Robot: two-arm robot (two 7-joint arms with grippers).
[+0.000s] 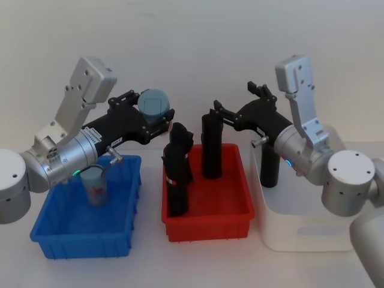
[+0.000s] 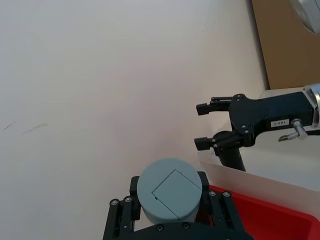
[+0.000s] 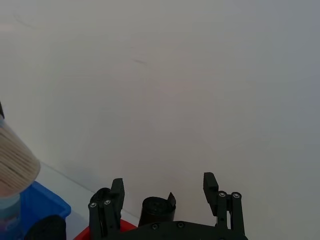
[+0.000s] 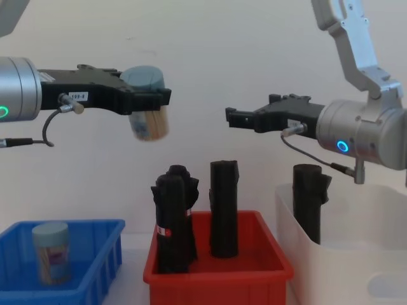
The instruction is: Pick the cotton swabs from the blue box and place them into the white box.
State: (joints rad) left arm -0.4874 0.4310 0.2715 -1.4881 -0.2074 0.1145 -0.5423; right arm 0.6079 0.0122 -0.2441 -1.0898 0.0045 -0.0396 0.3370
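My left gripper [image 1: 159, 111] is shut on a cotton swab tub [image 1: 154, 102] with a pale blue-grey lid, held high in the air between the blue box [image 1: 84, 248] and the red bin. The chest view shows that tub [image 4: 147, 114] tilted, with tan sticks visible. A second tub [image 1: 95, 185] stands upright inside the blue box. At the right sits the white box [image 1: 300, 235]. My right gripper [image 1: 239, 99] hovers open above the red bin's right side, facing the left gripper and holding nothing.
A red bin [image 1: 207, 225] between the two boxes holds tall black rolled cylinders [image 1: 179, 171]. Another black cylinder [image 1: 270, 163] stands in the white box. A plain white wall lies behind.
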